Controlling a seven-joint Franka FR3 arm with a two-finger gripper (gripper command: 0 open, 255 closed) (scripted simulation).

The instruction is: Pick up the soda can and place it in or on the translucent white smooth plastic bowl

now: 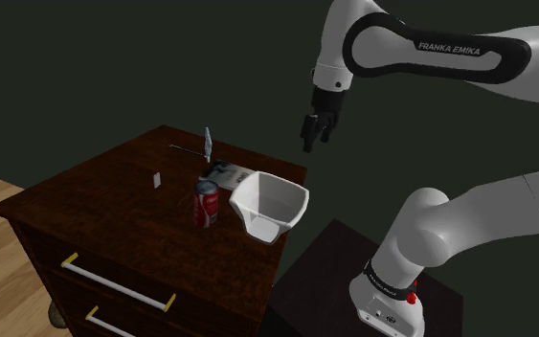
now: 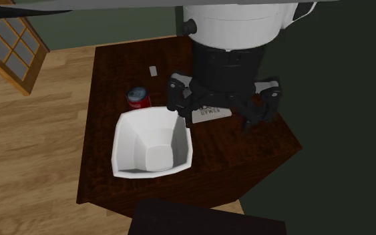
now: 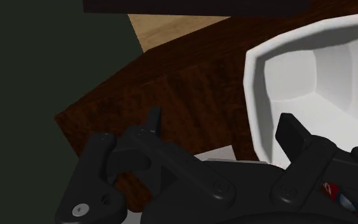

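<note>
- Dim, dark green walls (image 1: 114, 67).
- Pale wood-plank floor (image 2: 26, 153).
- Dark brown wooden dresser (image 1: 104, 206), its drawers with white bar handles (image 1: 119, 283).
- Wood-framed paned window (image 2: 13, 39) at the second exterior view's upper left.

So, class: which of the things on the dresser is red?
The can, standing upright beside the bowl. It alone is red; the bowl, the small block and the booklet are white or pale.

Red soda can (image 1: 206, 203) stands upright just beside the white bowl (image 1: 287, 195).
</note>
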